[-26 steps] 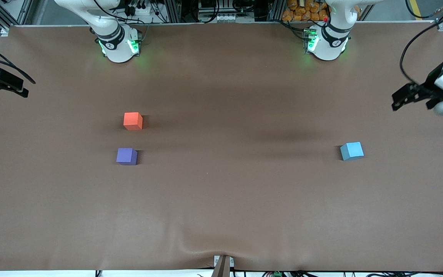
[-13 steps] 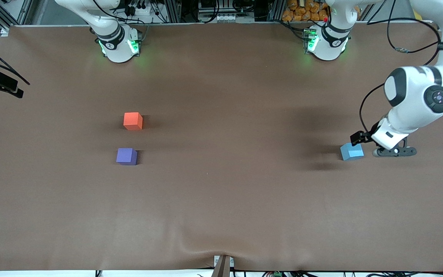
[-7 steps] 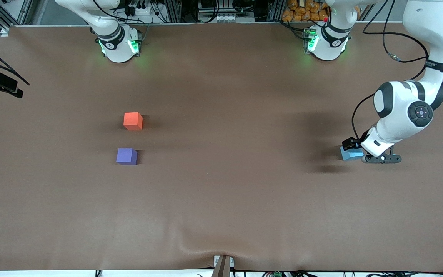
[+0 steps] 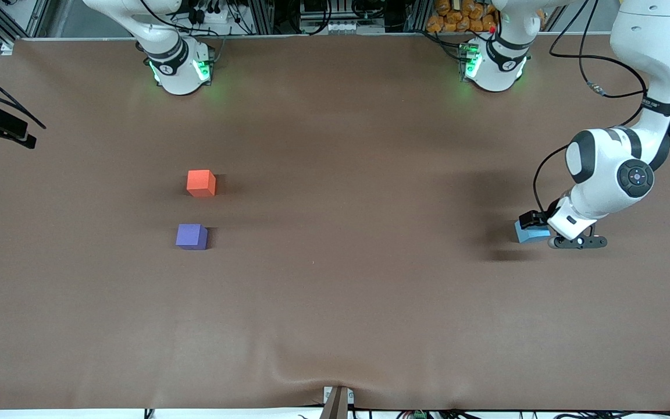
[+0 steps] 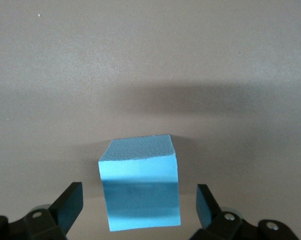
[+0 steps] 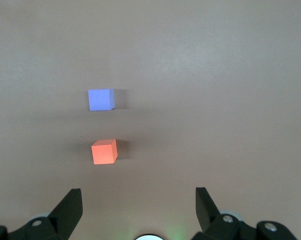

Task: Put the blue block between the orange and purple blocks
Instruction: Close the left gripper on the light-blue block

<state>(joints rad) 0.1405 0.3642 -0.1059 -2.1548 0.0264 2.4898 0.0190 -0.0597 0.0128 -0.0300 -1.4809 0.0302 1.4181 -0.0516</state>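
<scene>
Blocks: one blue block (image 4: 530, 233), one orange (image 4: 200, 183), one purple (image 4: 191, 237); both tools spread apart.

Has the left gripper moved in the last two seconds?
Yes. The left gripper has come in from the table's edge at the left arm's end and down to the blue block, which has not shifted; open fingers flank it.
</scene>
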